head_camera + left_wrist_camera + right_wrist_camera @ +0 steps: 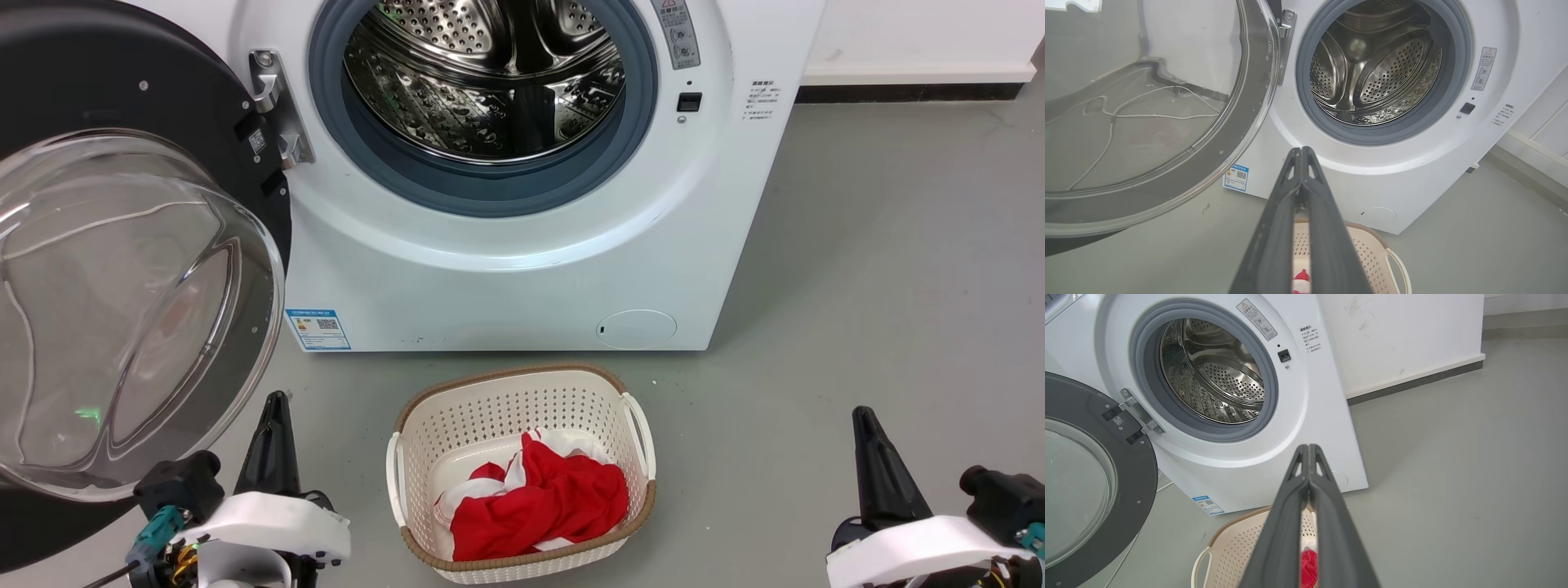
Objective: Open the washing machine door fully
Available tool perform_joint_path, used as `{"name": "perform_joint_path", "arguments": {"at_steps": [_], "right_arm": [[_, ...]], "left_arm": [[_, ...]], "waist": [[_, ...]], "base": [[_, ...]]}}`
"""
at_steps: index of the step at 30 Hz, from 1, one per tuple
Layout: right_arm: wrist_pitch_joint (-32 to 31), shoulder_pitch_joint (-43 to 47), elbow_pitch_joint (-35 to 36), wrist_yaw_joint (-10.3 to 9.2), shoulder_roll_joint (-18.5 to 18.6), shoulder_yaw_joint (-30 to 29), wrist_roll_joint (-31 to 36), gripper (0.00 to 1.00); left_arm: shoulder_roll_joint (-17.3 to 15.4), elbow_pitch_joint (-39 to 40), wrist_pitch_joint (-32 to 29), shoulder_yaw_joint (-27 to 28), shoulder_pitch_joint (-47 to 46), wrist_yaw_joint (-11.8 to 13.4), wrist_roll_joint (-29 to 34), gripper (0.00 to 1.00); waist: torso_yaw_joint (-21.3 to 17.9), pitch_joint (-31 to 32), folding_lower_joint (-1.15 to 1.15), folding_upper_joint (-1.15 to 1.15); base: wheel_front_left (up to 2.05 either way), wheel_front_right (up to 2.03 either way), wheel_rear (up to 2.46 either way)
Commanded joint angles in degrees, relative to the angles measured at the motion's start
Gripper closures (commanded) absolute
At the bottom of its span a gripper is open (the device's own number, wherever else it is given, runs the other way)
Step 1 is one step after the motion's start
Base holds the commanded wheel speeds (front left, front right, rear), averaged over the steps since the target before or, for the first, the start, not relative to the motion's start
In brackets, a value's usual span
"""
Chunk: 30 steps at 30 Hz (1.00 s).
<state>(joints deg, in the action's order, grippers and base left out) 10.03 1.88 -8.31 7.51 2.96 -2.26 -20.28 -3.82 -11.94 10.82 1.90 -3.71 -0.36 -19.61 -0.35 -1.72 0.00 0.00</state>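
The white washing machine (522, 278) faces me, its steel drum (482, 73) exposed inside the grey seal. The washing machine door (122, 302), a black disc with a bulging glass bowl, hangs swung out to the left on its hinge (277, 110). It also appears at the left of the left wrist view (1147, 110) and of the right wrist view (1090, 486). My left gripper (276, 398) is shut and empty, just right of the door's lower rim, apart from it. Low at the right, my right gripper (862, 412) is shut and empty too, over bare floor.
A cream perforated basket (522, 392) with red and white cloth (539, 498) stands on the grey floor before the machine, between my grippers. A white wall with a dark skirting (906, 91) runs behind on the right. A thin cable (1147, 116) lies on the floor behind the door glass.
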Motion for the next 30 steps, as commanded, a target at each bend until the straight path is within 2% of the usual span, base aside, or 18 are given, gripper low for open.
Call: {"name": "perform_joint_path", "arguments": {"at_steps": [1, 30], "right_arm": [[-0.47, -1.89, 0.51, 0.00, 0.38, -0.17, -3.06, 1.00], [-5.96, -4.33, -1.73, -0.01, 0.75, -1.06, -29.44, 1.00]], "left_arm": [[-0.16, 0.88, -0.45, 0.21, -1.33, -0.36, -2.88, 1.00], [0.23, -0.03, -6.65, 1.74, -1.90, -2.93, -29.05, 1.00]], "waist": [[0.01, 0.02, 0.00, 0.00], [0.09, 0.42, 0.00, 0.00]], "base": [[0.00, 0.00, 0.00], [0.00, 0.00, 0.00]]}}
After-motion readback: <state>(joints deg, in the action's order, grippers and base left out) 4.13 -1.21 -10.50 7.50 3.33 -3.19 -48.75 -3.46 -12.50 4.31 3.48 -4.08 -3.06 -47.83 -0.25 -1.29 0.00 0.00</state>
